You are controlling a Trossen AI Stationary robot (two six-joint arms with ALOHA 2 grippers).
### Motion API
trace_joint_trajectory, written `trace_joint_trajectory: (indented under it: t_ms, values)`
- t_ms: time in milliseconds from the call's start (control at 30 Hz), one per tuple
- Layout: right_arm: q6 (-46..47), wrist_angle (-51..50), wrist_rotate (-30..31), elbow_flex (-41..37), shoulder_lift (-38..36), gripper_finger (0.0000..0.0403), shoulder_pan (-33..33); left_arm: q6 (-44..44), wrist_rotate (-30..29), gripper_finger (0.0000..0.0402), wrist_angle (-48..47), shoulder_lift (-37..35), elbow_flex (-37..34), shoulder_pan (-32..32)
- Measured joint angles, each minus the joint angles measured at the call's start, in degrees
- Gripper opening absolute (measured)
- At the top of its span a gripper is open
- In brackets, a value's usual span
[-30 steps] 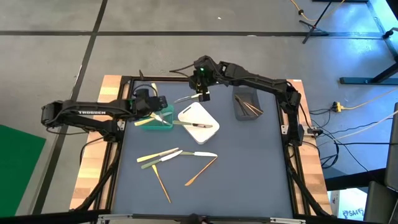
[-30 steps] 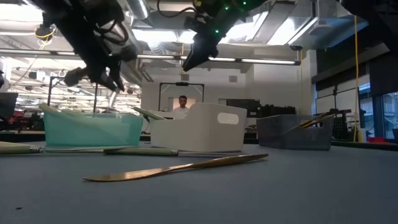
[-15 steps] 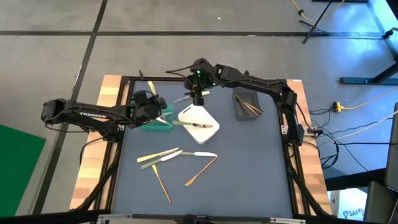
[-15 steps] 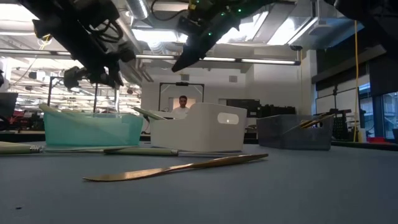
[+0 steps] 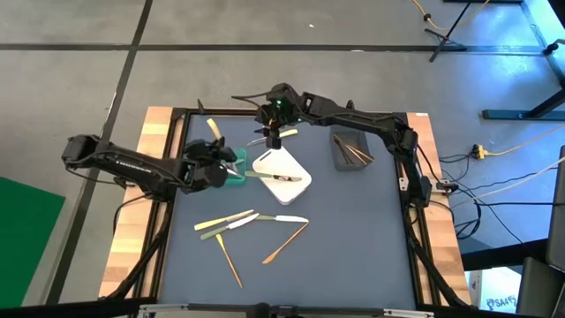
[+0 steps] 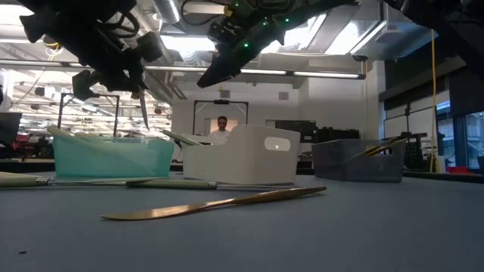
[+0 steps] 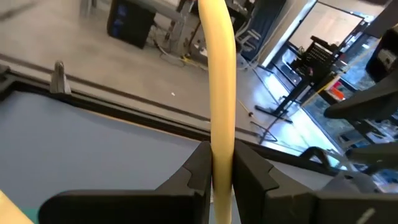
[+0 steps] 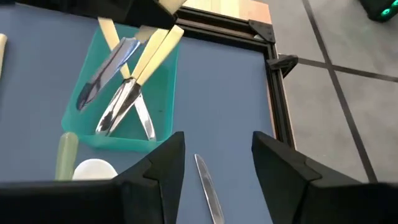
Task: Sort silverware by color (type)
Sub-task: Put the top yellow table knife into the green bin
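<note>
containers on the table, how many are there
3: green bin on the left arm's side, white bin in the middle, grey bin on the right arm's side. None seems hidden.

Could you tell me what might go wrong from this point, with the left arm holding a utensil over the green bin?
The left gripper pinches the yellow utensil near its middle, but it may swing or slip and miss the green bin.

The right gripper, fingers open, hangs near the left arm; the two could collide if both go down.

A green-handled knife leans across the white bin and could be knocked out.
</note>
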Motion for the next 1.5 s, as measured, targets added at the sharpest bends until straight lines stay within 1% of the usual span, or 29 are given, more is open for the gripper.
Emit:
trace_joint_trajectory:
  t_ms: [100, 233, 500, 633, 833, 1000, 1133, 1233, 1500]
  values:
    - [0.0, 0.1, 0.0, 0.0, 0.0, 0.0175, 0.0, 0.2, -2.3, 0.0035, 0.0, 1.9, 0.0, -0.9]
    - [0.0, 0.9, 0.0, 0.0, 0.0, 0.0175, 0.0, -0.1, -3.7, 0.0035, 0.8, 5.9, 0.0, -1.7]
    - [0.1, 2.6, -0.4, 0.0, 0.8, 0.0175, 0.4, -0.3, -5.4, 0.0037, 4.8, 13.5, 0.0, -2.1]
    - [0.1, 2.2, -0.9, 0.0, 1.5, 0.0175, 0.4, -3.0, -5.4, 0.0041, 4.8, 15.8, 0.0, -2.1]
    - [0.0, 2.4, -0.4, 0.0, 2.2, 0.0175, 0.4, -2.7, -3.6, 0.004, 3.9, 17.0, 0.0, -2.0]
    - [0.0, 2.2, -0.4, 0.0, 2.4, 0.0175, 0.4, 0.0, -1.7, 0.0042, 3.9, 17.0, 0.0, -2.0]
    - [0.0, 2.1, -0.4, 0.0, 2.4, 0.0175, 0.4, 3.1, 1.7, 0.0042, 3.4, 17.0, 0.0, -2.0]
    - [0.0, 2.1, -0.4, 0.0, 2.4, 0.0175, 0.4, 3.3, 3.5, 0.0043, 3.4, 17.0, 0.0, -2.0]
    - [0.0, 2.1, -0.4, 0.0, 2.3, 0.0175, 0.4, 2.2, 3.7, 0.0044, 3.6, 17.0, 0.0, -2.0]
